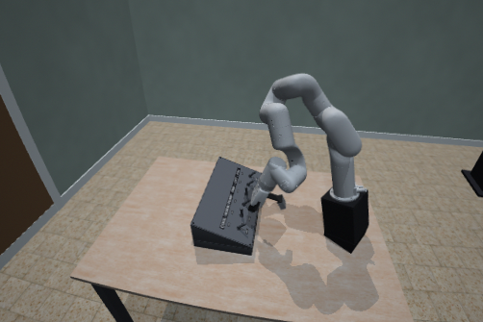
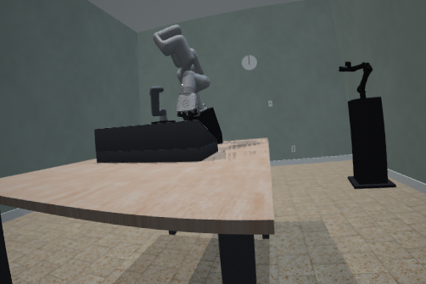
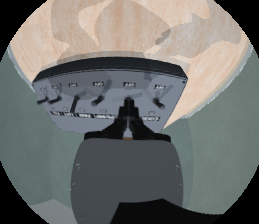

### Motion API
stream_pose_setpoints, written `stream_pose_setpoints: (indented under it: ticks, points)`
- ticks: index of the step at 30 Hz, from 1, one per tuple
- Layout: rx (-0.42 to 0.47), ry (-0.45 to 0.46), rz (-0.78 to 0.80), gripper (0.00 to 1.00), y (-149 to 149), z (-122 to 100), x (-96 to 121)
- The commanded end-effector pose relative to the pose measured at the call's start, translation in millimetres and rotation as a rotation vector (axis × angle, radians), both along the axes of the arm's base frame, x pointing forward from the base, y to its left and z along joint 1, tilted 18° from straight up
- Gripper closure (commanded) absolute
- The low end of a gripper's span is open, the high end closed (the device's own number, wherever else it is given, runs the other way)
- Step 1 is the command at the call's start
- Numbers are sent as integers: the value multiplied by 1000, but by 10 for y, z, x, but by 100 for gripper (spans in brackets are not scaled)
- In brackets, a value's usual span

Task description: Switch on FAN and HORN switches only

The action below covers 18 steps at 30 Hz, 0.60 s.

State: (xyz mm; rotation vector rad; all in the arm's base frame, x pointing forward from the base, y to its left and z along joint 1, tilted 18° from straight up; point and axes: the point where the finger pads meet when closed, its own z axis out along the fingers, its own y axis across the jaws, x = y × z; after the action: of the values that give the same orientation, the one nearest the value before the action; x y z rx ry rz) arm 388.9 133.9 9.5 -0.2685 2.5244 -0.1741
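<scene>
The console (image 1: 225, 210) is seen as a dark wedge lying on the surface (image 1: 144, 243), around its middle. Its long axis is laid roughly along the surface's depth in the top view, from the near corner up to the far corner, and its sloped face is turned upward and toward the arm. A row of small toggle levers (image 3: 99, 98) and a strip of pale labels (image 1: 231, 197) are carried along that face; the labels are too small to be read, so the FAN and HORN switches cannot be told apart.

The pincer (image 3: 128, 111) is held with its fingers pressed together, nothing between them, and its tip is placed over the row of levers near the middle of the face. Whether a lever is touched cannot be told.

Beyond the console, the arm (image 1: 308, 128) is folded over it from a black pedestal standing on the same surface. Farther off, a second black pedestal (image 2: 368, 142) with a small dark arm (image 2: 361, 75) is seen on the floor, well apart, and a round clock (image 2: 249, 62) is hung on the far wall.
</scene>
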Motion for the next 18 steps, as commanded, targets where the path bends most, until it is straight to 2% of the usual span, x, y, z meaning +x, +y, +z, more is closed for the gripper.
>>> stream_pose_setpoints:
  ticks: [1,18]
  points:
    - [0,-1,0,100,14,88,-49]
    - [0,-1,0,100,51,545,-369]
